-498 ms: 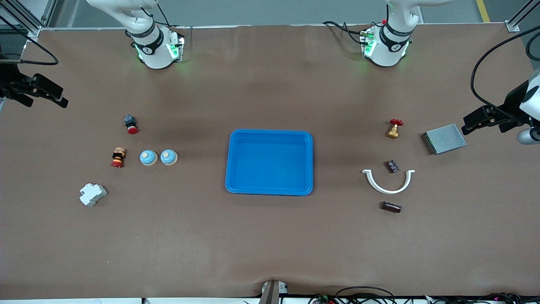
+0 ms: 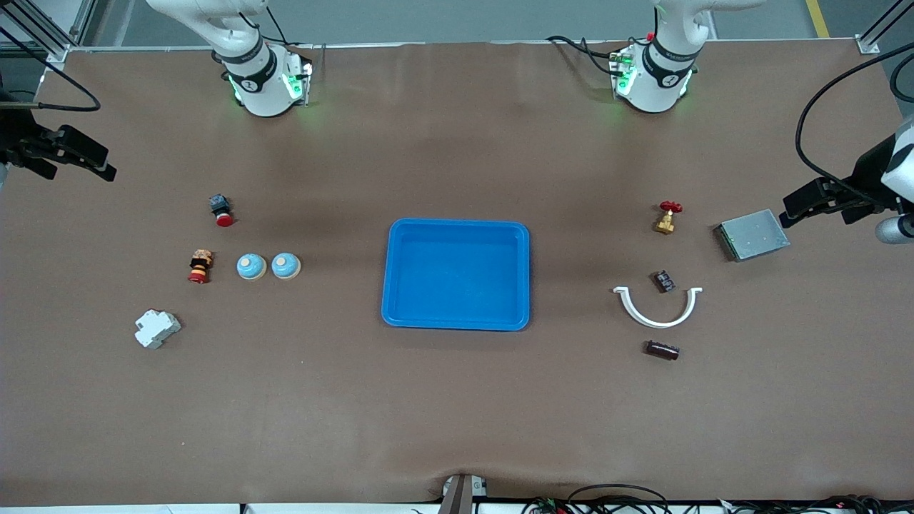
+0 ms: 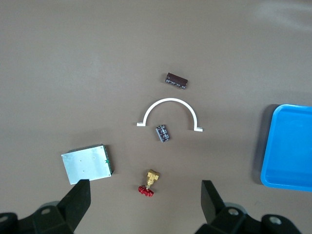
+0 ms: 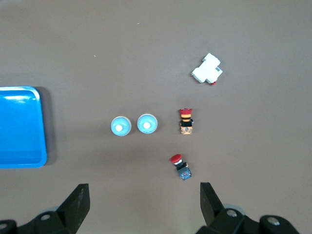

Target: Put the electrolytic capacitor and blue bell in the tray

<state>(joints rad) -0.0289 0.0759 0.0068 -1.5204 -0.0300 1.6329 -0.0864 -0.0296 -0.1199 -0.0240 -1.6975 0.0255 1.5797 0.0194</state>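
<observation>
The blue tray [image 2: 457, 318] lies mid-table. Two blue bells [image 2: 251, 267] [image 2: 285, 265] stand side by side toward the right arm's end and show in the right wrist view [image 4: 120, 126] [image 4: 146, 124]. The electrolytic capacitor [image 2: 663, 350], a dark brown cylinder, lies toward the left arm's end, nearer the camera than a white half ring [image 2: 657, 310]; it also shows in the left wrist view [image 3: 176, 81]. My left gripper [image 3: 145, 204] is open and empty, high beside the grey metal box [image 2: 753, 234]. My right gripper [image 4: 144, 204] is open and empty, high at its table end.
A red-handled brass valve [image 2: 668, 216] and a small dark component [image 2: 665, 280] lie near the half ring. A red push button [image 2: 221, 210], a red-and-yellow stacked part [image 2: 201, 265] and a white breaker [image 2: 157, 328] lie near the bells.
My right gripper has shifted very slightly. Nothing on the table has moved.
</observation>
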